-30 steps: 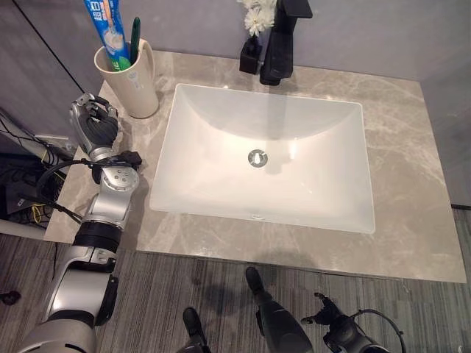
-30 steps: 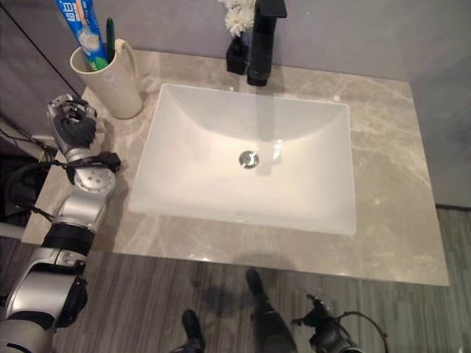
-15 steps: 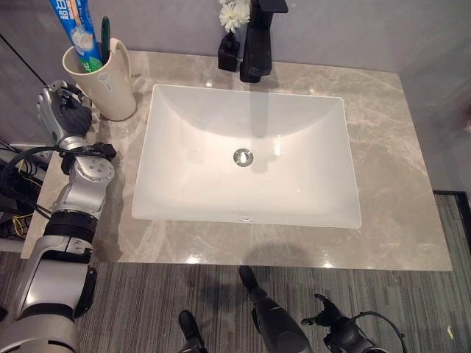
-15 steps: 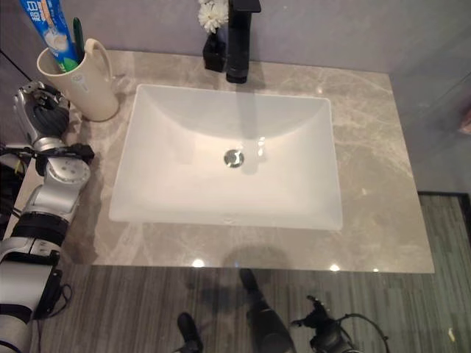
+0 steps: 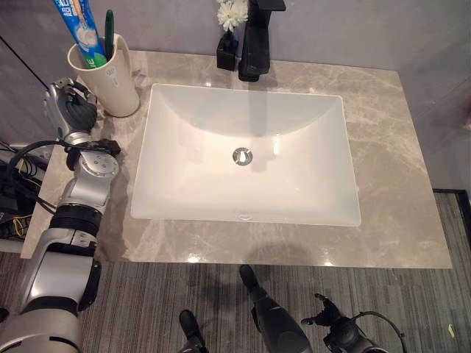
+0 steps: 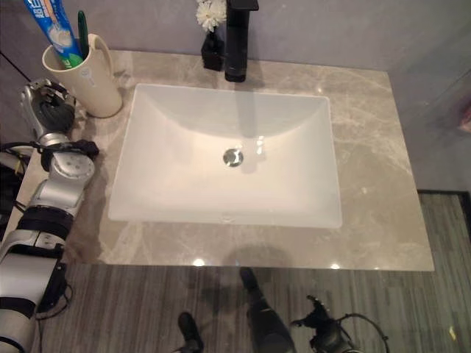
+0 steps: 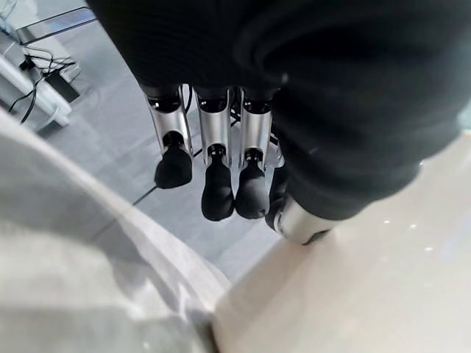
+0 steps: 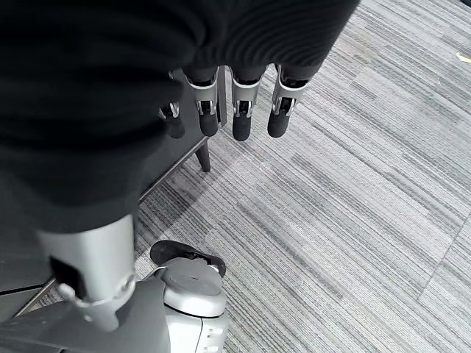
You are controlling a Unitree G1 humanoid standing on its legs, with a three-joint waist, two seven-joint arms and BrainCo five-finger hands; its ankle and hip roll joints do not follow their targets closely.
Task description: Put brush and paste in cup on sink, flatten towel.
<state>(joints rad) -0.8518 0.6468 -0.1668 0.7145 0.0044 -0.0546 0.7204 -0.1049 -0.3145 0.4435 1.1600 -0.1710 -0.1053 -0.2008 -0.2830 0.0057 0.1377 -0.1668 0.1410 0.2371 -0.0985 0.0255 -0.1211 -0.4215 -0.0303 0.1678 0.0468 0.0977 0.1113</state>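
A cream cup [image 5: 112, 79] stands on the marble counter [image 5: 397, 184] at the back left, beside the white sink [image 5: 163, 176]. In it stand a blue-and-white toothpaste tube [image 5: 78, 31] and a green toothbrush [image 5: 109, 43]. My left hand [image 5: 70, 110] hovers at the counter's left edge, just left of the cup and touching its side. Its fingers [image 7: 217, 191] are curled nearly shut and hold nothing. My right hand [image 5: 324, 320] hangs low over the floor in front of the counter, its fingers [image 8: 239, 118] relaxed and empty.
A black faucet [image 5: 254, 44] stands behind the basin, with a small black vase of white flowers [image 5: 228, 48] to its left. The drain [image 5: 242, 155] sits mid-basin. Bare marble stretches right of the sink. Striped grey carpet [image 8: 353, 191] lies below.
The camera has shifted, so the whole scene sits further left than a second ago. My left hand has edged slightly back beside the cup. The right hand hangs as before.
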